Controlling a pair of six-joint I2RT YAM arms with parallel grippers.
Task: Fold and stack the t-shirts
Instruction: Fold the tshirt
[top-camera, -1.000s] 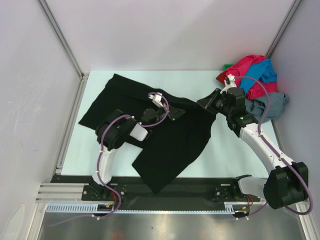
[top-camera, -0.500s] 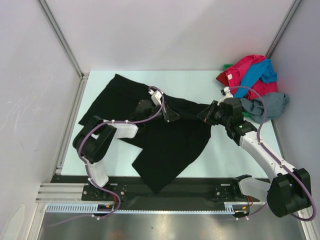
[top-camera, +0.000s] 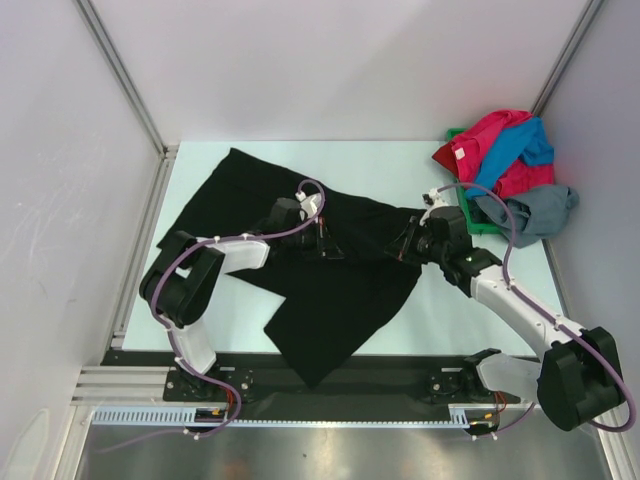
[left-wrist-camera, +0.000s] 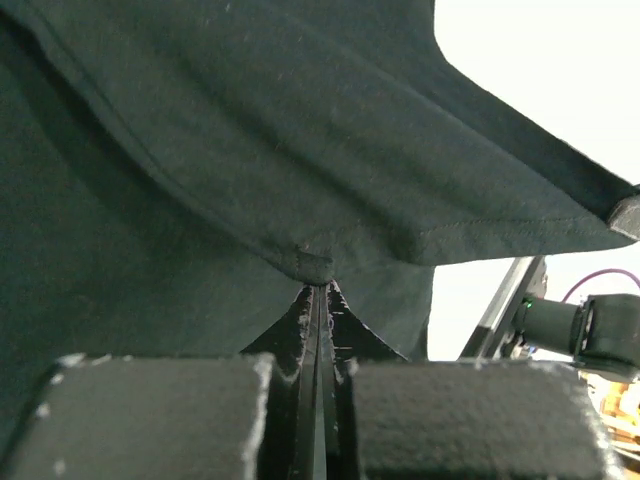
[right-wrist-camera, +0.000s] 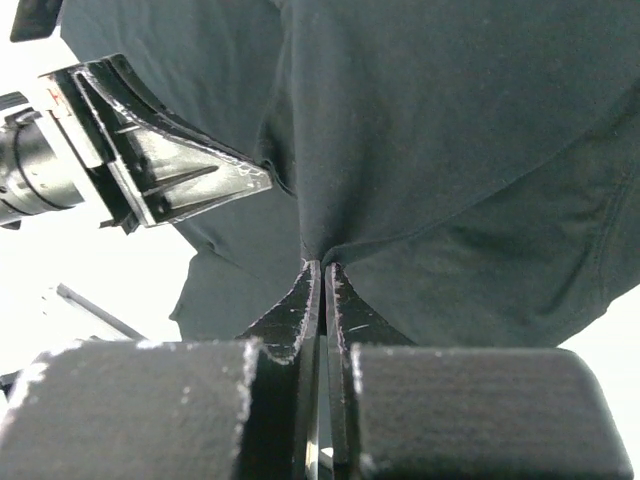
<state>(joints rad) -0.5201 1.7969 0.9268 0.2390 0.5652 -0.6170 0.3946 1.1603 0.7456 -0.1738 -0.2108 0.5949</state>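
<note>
We see both arms stretched low over the pale table (top-camera: 460, 300), meeting near its middle. The left pincer (top-camera: 328, 247) and the right pincer (top-camera: 402, 250) each pinch a fold of the black t-shirt (top-camera: 330, 310), which is spread at centre. The heap of coloured shirts (top-camera: 505, 165) sits at 2 o'clock, and white walls (top-camera: 330, 70) stand around.

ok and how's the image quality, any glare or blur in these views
Top external: evenly lit and sharp, though the black t-shirt shows little fold detail. Left wrist: background blown out white, left hand body soft near the lens. Right wrist: same overexposed background, right hand body blurred.
</note>
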